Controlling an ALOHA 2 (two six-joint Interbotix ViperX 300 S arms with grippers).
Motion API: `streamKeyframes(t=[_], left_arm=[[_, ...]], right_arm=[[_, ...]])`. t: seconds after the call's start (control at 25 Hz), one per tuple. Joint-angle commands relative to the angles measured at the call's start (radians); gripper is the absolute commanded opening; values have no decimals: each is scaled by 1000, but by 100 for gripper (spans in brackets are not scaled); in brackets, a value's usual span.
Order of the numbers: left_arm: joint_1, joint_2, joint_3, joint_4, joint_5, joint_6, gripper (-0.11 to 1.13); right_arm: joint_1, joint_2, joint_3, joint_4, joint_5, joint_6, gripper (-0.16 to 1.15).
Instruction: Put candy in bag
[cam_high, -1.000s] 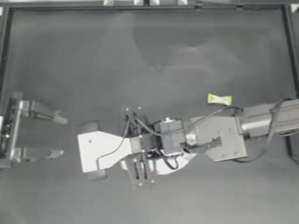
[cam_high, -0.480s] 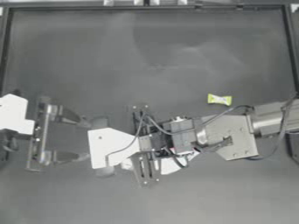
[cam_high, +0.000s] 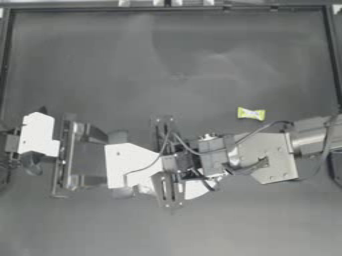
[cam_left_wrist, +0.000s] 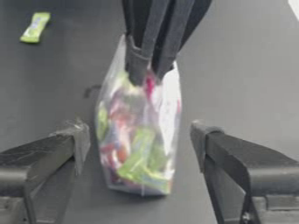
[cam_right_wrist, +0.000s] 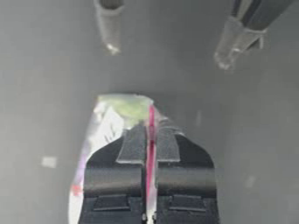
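The bag (cam_left_wrist: 139, 144) is clear plastic with colourful sweets inside and hangs upright just above or on the table. My right gripper (cam_right_wrist: 150, 146) is shut on the bag's (cam_right_wrist: 119, 113) pink seal strip; in the left wrist view the right gripper (cam_left_wrist: 151, 65) comes down onto the bag's top. Seen from above, the right gripper (cam_high: 167, 190) is low in the middle and covers most of the bag. My left gripper (cam_left_wrist: 140, 131) is open, one jaw on each side of the bag, touching neither. The candy (cam_high: 250, 114), yellow-green with twisted ends, lies loose right of centre, also seen as the candy (cam_left_wrist: 35, 27).
The dark table (cam_high: 167, 65) has a raised rim (cam_high: 171, 7) along the back and sides. The right arm (cam_high: 267, 157) stretches across from the right edge, passing just below the candy. The left arm (cam_high: 37, 135) reaches in from the left edge.
The left arm has moved right, bringing its open gripper up to the bag. The right arm has shifted slightly right with the bag. The candy has not moved.
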Motion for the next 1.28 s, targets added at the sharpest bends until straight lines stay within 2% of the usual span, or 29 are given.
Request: streamKeyframes(t=[0.04,0.6,0.84,1.28], left_arm=[[-9,11,-37,-2,-12,3,99],[-11,115,-97,-2,-20,6,96],[-9,127,-115,-2,-21,8,90],[-11,149,-130,-2,-21,8,88]], right_arm=[[-6,-49,2,0,-18,3,10],[-17,-58,31,-6,-54,32,10],[-17,-58,34,-6,-61,32,10],[-17,-58,34,-8,-74,31,10]])
